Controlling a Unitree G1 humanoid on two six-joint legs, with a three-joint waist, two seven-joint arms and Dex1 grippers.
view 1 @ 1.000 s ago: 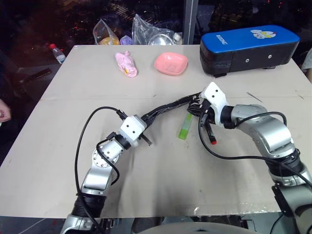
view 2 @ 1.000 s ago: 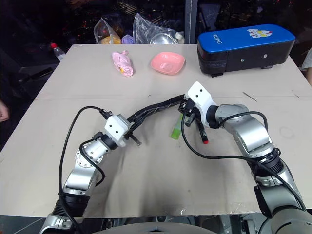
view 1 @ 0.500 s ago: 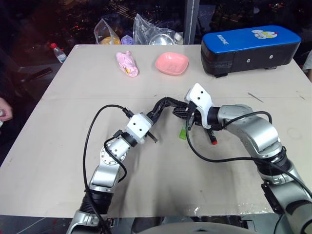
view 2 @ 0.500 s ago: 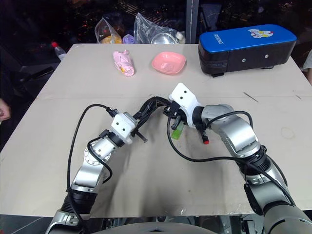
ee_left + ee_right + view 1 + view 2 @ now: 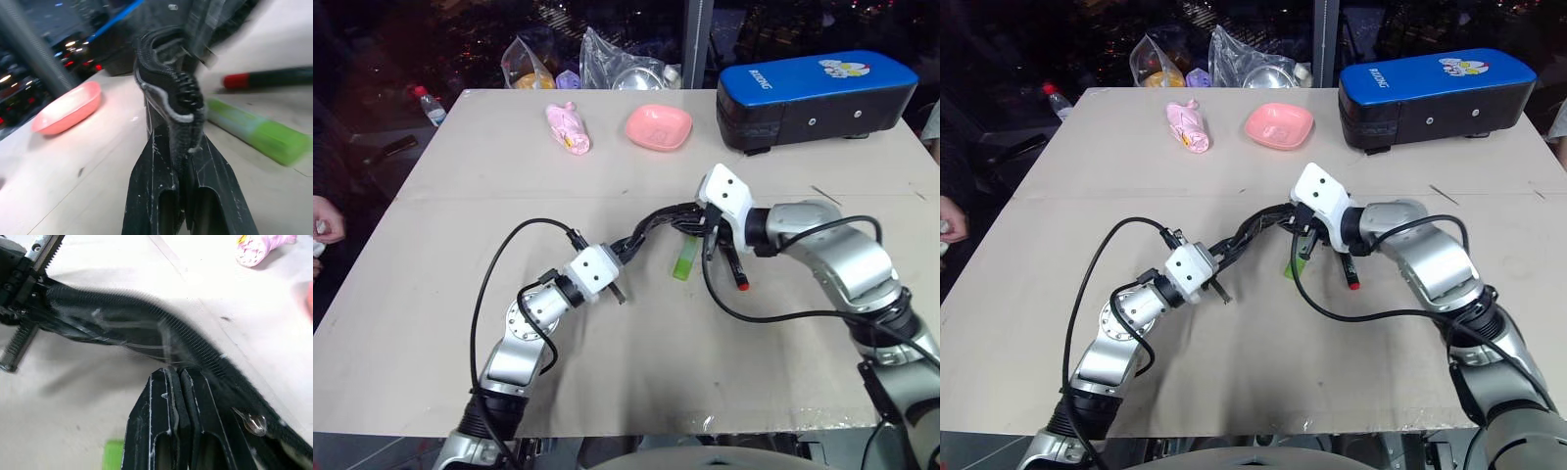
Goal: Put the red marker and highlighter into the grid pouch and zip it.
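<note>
Both grippers pinch the grid pouch (image 5: 656, 221), a floppy black fabric strip strung in the air between them: left gripper (image 5: 178, 152) clamped on one end, right gripper (image 5: 178, 377) on its ribbed zipper edge. The left wrist view shows the highlighter (image 5: 257, 134) and red marker (image 5: 274, 78) lying side by side on the table (image 5: 460, 196) under the pouch.

left gripper (image 5: 183, 142): clamped, pointing level | right gripper (image 5: 178, 374): clamped, angled down | arms converge mid-table
</note>
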